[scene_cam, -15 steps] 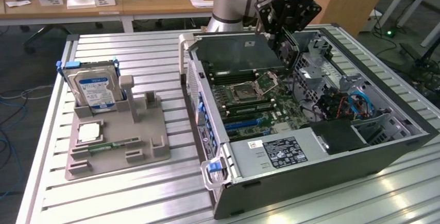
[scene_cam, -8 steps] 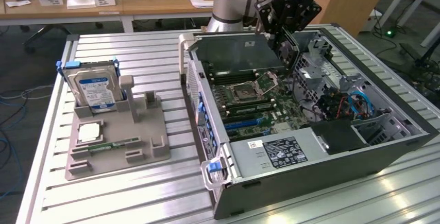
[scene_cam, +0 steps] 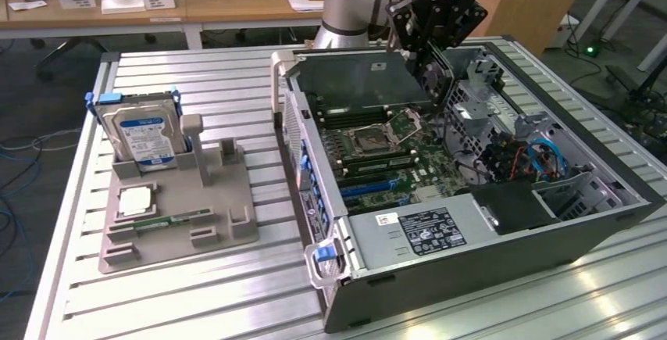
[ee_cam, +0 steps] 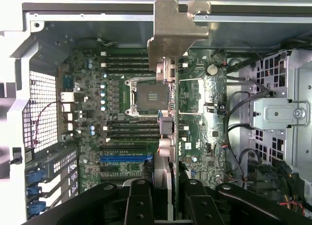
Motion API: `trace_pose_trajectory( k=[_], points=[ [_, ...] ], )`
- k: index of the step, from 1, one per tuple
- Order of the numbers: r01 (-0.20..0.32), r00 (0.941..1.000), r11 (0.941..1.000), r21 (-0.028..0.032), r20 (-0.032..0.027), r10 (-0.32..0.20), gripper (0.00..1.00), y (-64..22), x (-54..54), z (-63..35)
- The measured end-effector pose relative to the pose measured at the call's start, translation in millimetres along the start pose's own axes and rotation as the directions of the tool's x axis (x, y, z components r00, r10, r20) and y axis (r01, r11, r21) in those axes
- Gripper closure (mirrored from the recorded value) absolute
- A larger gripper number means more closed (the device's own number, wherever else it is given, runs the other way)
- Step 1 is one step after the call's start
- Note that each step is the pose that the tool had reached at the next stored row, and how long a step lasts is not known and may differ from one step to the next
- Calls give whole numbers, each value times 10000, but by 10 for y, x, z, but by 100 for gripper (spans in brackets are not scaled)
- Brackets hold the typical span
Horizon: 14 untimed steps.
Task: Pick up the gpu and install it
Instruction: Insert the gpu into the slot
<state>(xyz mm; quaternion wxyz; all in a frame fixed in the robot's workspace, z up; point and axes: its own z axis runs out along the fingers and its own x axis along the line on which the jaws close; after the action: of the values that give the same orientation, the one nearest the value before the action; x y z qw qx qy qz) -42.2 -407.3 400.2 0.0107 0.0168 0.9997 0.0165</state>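
The gpu [scene_cam: 354,82] on edge in the jaws — over the motherboard [scene_cam: 417,156] of the open computer case [scene_cam: 501,266]

Wrist view: the gpu [ee_cam: 166,127] presents edge-on; its faces are hidden, and it covers the motherboard [ee_cam: 200,137] strip just beside the CPU socket [ee_cam: 146,95]. The hand [ee_cam: 167,198] is cut off by the picture edge.

Table [scene_cam: 187,82] carries 2 groups. Exterior view's left: holder tray [scene_cam: 208,191], hard drive [scene_cam: 144,133] upright at its far end, memory stick [scene_cam: 172,220] flat nearer the front. Exterior view's right: open computer case [scene_cam: 501,254], just beside the holder tray. Motherboard [ee_cam: 204,112] on the case floor; power supply [scene_cam: 422,232] in the near corner. Gripper [scene_cam: 430,90] above the motherboard, gpu [ee_cam: 165,152] on edge between its jaws, running just beside the CPU socket [ee_cam: 148,95], its bracket end toward the case wall.
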Motion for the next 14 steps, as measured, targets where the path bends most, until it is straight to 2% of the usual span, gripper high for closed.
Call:
trace_pose_trajectory(
  k=[3,6,11,14],
  points=[
    [503,9987,9987,-12,-16,-503,72,0,0,0],
    [1037,9946,9946,-24,-34,-1037,72,0,0,0],
    [1842,9829,9829,-44,-58,-1842,72,0,0,0],
    [2358,9718,9718,-54,-74,-2359,72,0,0,0]
  ],
)
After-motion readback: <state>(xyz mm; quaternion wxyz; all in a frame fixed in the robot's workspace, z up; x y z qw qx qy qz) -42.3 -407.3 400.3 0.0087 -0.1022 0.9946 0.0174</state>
